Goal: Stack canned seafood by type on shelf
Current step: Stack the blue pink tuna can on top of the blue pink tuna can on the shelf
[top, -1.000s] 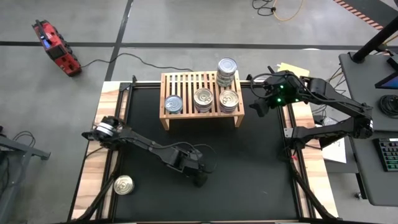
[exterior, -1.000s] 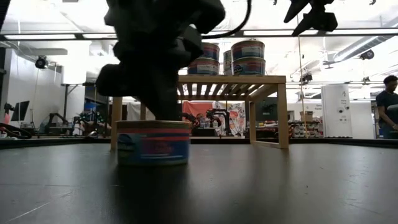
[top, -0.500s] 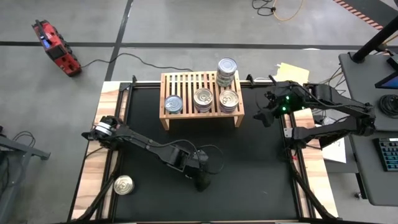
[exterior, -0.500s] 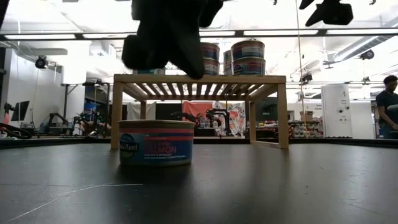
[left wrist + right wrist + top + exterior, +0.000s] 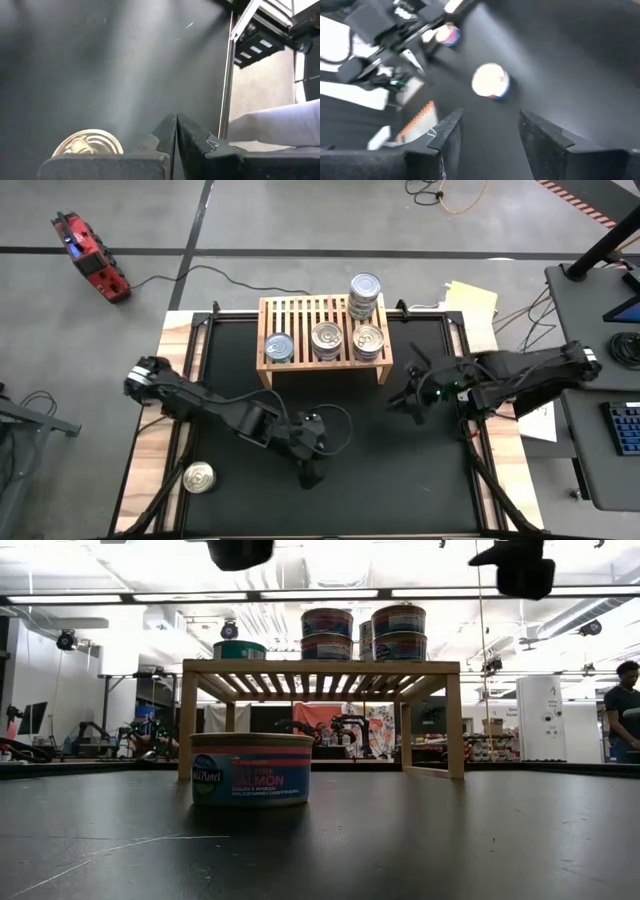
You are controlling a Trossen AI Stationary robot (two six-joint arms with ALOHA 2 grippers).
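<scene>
A salmon tin (image 5: 250,768) with a blue and pink label stands on the black mat in front of the shelf; its gold lid (image 5: 88,142) shows in the left wrist view. My left gripper (image 5: 176,116) is shut and hangs high above that tin (image 5: 240,552), touching nothing; in the high view it (image 5: 309,473) hides the tin. My right gripper (image 5: 490,115) is open, in the air right of the mat's middle (image 5: 398,402), and faces the tin (image 5: 490,80). The light-wood shelf (image 5: 300,313) carries several tins, most of them stacked (image 5: 365,290). Another tin (image 5: 198,477) sits at the near left.
The shelf's legs stand on the mat's far part (image 5: 456,720), with open room under it. Metal frame rails (image 5: 465,415) run along the mat's sides. Papers (image 5: 470,298) lie at the far right corner. A person stands in the room behind (image 5: 626,705).
My left gripper has risen straight up off the salmon tin, which stays standing on the mat. My right arm has swung from beside the shelf's right end toward the near edge and the mat's middle, dropping lower.
</scene>
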